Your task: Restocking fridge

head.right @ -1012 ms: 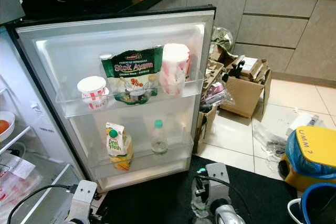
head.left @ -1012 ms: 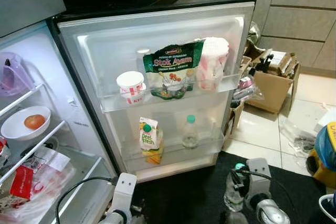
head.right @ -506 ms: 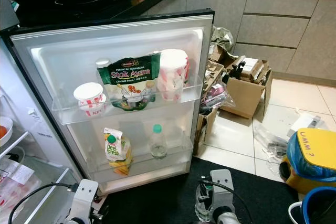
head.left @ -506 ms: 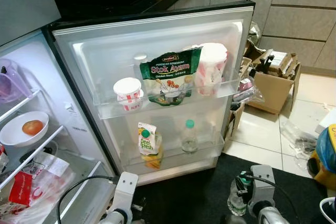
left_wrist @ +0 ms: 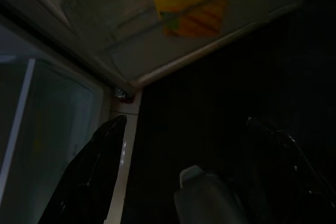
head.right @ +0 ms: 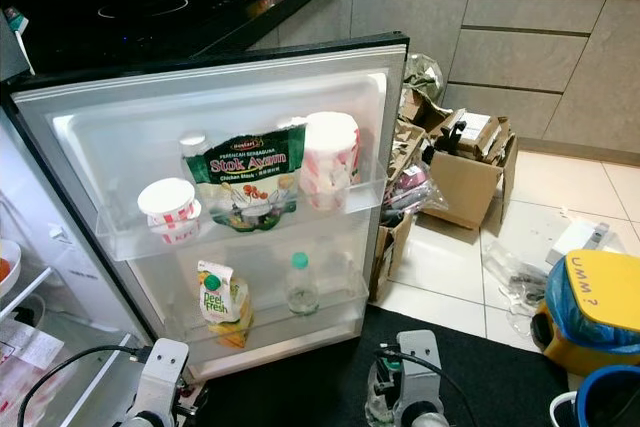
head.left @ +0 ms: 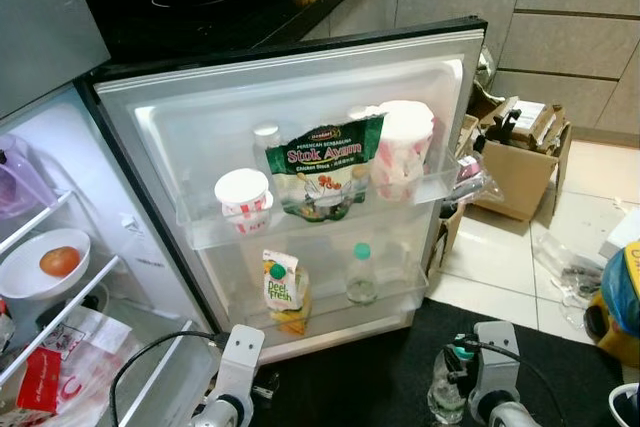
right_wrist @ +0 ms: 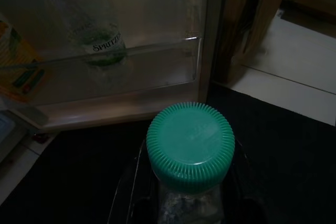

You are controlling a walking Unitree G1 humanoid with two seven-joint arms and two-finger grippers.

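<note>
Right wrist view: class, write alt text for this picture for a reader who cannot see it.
A clear bottle with a green ribbed cap stands close to the camera, held upright in the right claw. Beyond it is the open fridge door's lower shelf, holding a second clear bottle labelled Spritzer and a juice carton. A cardboard box stands on the pale tiled floor beside the door.

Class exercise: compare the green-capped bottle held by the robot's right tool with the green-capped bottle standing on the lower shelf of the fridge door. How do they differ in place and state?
The held bottle sits between the right tool's fingers, low over the dark mat, outside the fridge; the shelf bottle stands free and upright in the lower door shelf, beside a juice carton. A "Spritzer" label shows on the shelf bottle; the held bottle's label cannot be made out. Both are clear plastic with green caps.
</note>
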